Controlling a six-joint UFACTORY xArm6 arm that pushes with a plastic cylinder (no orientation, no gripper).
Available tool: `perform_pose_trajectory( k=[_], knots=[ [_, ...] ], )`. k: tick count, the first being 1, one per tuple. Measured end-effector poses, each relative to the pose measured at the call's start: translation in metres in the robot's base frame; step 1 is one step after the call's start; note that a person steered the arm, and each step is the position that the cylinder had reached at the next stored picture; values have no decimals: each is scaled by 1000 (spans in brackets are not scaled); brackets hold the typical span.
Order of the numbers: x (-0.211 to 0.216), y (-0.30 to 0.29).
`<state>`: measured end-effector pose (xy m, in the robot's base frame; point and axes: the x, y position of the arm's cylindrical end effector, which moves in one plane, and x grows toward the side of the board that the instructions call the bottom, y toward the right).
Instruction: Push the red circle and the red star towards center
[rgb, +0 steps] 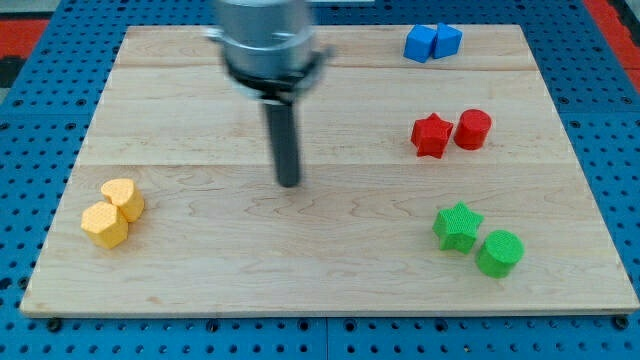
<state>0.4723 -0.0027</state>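
The red star (431, 136) and the red circle (473, 129) stand touching side by side at the view's right, the star on the left. My tip (288, 182) is moving near the middle of the wooden board (200, 280), well to the left of the red star and not touching any block.
Two blue blocks (432, 42) sit together at the view's top right. A green star (458, 226) and a green circle (499, 252) sit at the bottom right. Two yellow blocks (112, 212) sit at the left. A blue pegboard (40, 110) surrounds the board.
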Motion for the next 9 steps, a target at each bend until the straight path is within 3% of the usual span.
perform_pose_trajectory(
  k=[2, 3, 4, 6, 7, 8, 9],
  knots=[
    [-11, 183],
    [-45, 228],
    [-93, 224],
    [-92, 137],
    [-101, 184],
    [-74, 231],
    [-52, 184]
  ],
)
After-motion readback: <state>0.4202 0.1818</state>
